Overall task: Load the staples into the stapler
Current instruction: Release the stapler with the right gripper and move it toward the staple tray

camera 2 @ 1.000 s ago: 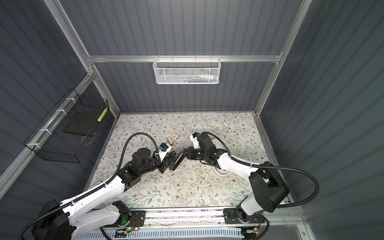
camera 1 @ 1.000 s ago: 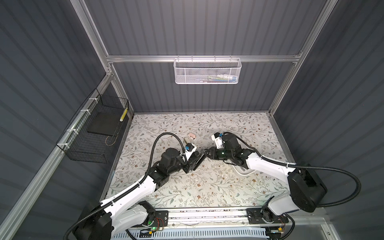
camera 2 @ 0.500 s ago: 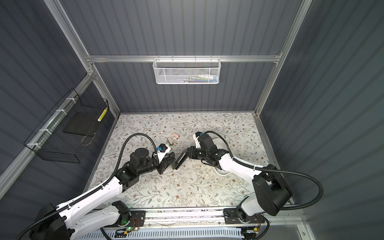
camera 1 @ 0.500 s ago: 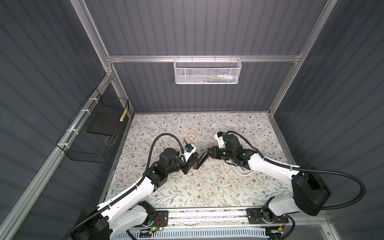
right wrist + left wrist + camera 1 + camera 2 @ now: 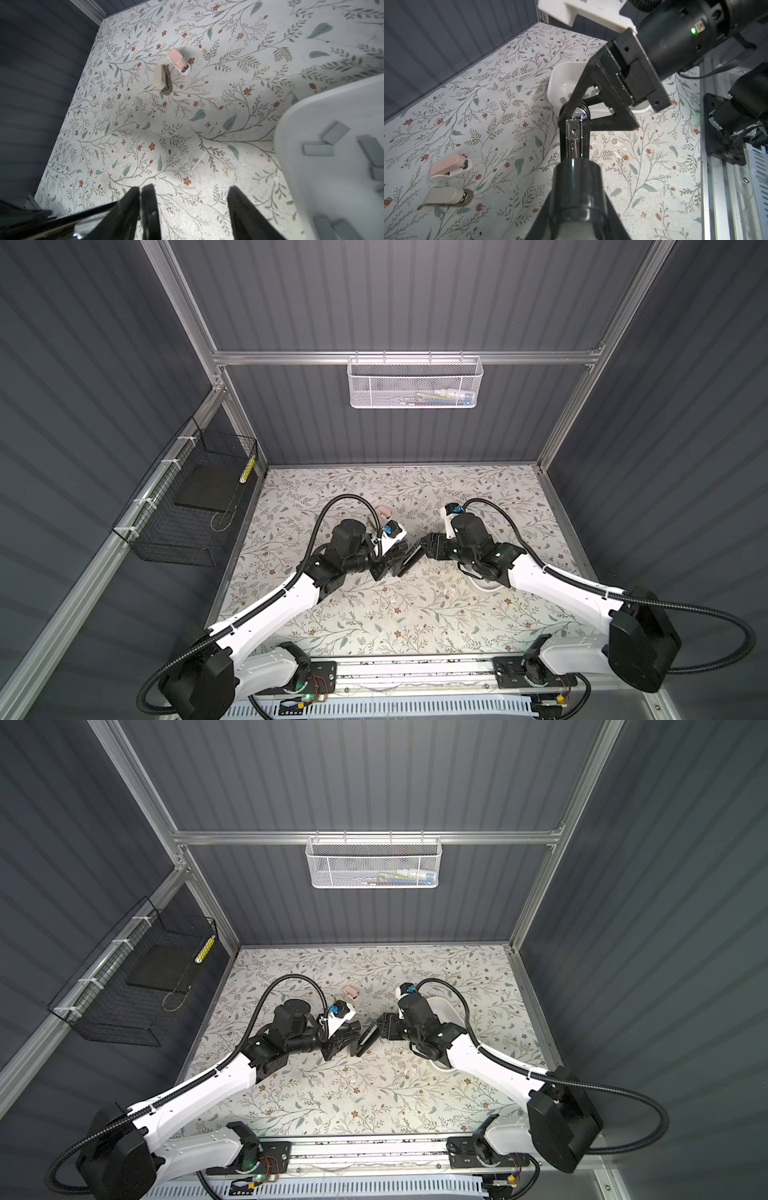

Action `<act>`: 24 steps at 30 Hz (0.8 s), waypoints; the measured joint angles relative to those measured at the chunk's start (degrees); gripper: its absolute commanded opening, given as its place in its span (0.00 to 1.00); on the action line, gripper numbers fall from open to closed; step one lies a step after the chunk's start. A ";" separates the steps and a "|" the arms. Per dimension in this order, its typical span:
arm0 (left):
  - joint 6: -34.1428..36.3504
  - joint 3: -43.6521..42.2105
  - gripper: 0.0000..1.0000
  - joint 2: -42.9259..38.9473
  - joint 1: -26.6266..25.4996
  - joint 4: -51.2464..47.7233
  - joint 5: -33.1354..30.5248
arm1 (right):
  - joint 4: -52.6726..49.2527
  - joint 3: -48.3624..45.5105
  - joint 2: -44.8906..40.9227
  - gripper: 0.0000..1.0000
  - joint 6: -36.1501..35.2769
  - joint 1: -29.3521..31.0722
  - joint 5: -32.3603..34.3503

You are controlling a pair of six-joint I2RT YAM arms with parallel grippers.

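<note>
Right pincer (image 5: 184,193) opened, one black stapler (image 5: 574,135)

This is a robotics lab test cell. Dark grey ribbed wall panels (image 5: 395,294) close it in on three sides, set in a bare aluminium frame (image 5: 407,357). A white-and-black left arm (image 5: 270,605) and right arm (image 5: 561,585) are mounted on a metal rail (image 5: 415,668) along the front of a floral-covered bench (image 5: 415,614), beside exposed wiring and a lit circuit board (image 5: 307,697). A white mesh basket (image 5: 374,385) and a black wire basket (image 5: 166,539) hang from the frame.

Dark ribbed walls (image 5: 395,294); floral tabletop (image 5: 415,614); white mesh basket (image 5: 386,389) hung behind.
</note>
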 measured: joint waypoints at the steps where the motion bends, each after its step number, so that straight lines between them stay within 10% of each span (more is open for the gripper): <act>1: 0.22 0.13 0.00 0.00 -0.11 0.04 0.44 | -0.33 -0.26 -1.20 0.73 -0.39 0.02 0.85; 15: 2.47 6.75 0.00 5.16 -1.40 -9.84 5.07 | 3.65 -5.27 -19.61 0.90 -9.55 -0.94 12.85; 24: 8.66 14.56 0.00 8.74 -1.40 -20.85 9.42 | 22.12 -23.41 -31.87 0.88 -23.15 -0.98 1.95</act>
